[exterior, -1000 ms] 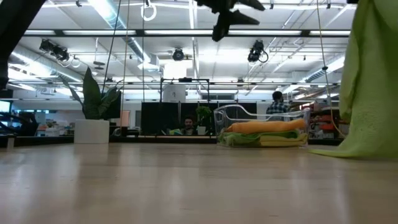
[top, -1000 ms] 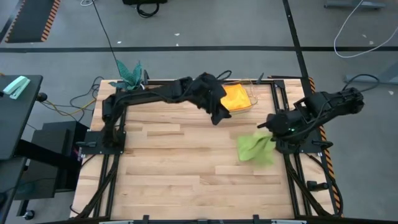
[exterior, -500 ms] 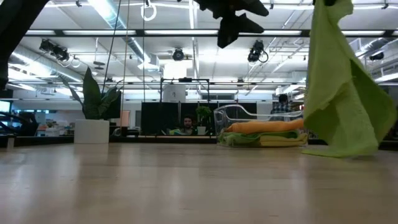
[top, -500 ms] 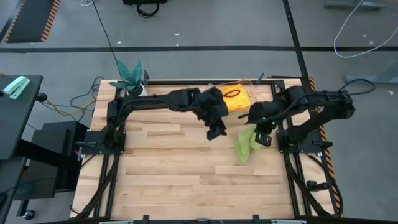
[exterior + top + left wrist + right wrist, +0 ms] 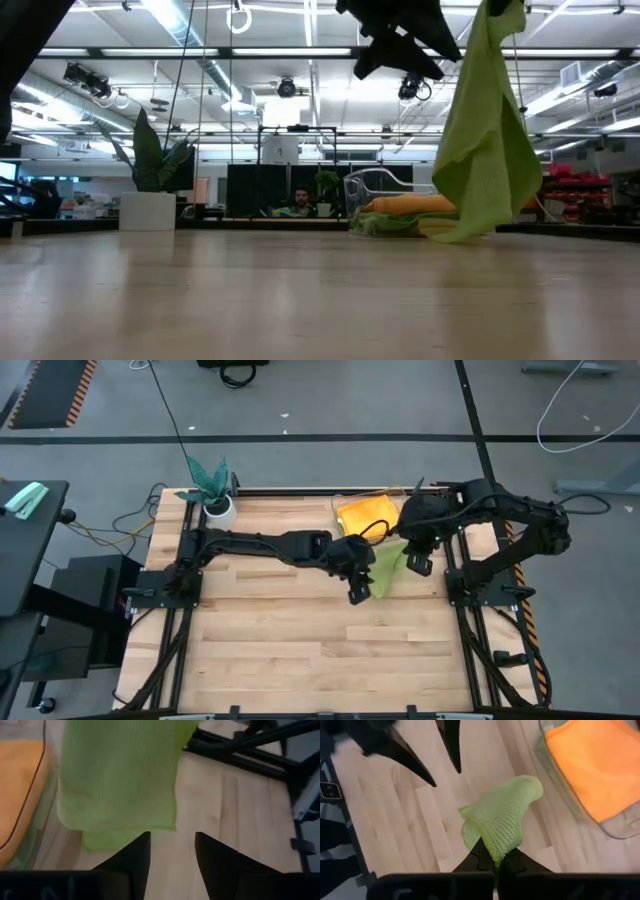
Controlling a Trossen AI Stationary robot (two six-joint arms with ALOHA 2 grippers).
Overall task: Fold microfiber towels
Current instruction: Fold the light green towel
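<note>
My right end effector [image 5: 495, 862] is clamped tight on one corner of a lime green fuzzy microfiber towel [image 5: 388, 570]; the cloth hangs straight down from it, lifted above the light wooden slatted worktop [image 5: 290, 640]. In the low view the towel [image 5: 485, 140] drapes in a long fold, and I can't tell whether its bottom edge touches the wood. My left end effector [image 5: 360, 588] sits just beside the hanging cloth, on the side away from the right arm, fingers parted with a clear gap and nothing between them. From the left wrist view the towel [image 5: 117, 775] hangs just ahead of the spread fingertips [image 5: 137, 852], not touching them. Just beyond the right end effector, toward the far edge of the worktop, is a clear plastic bin [image 5: 345, 510] with a folded orange fuzzy towel [image 5: 365, 515] on top. The low view shows a yellow layer [image 5: 440, 228] and a green one under the orange in that bin. Well off past the left arm's base, at the far corner, stands a teal leafy plant in a white pot [image 5: 215, 495].
</note>
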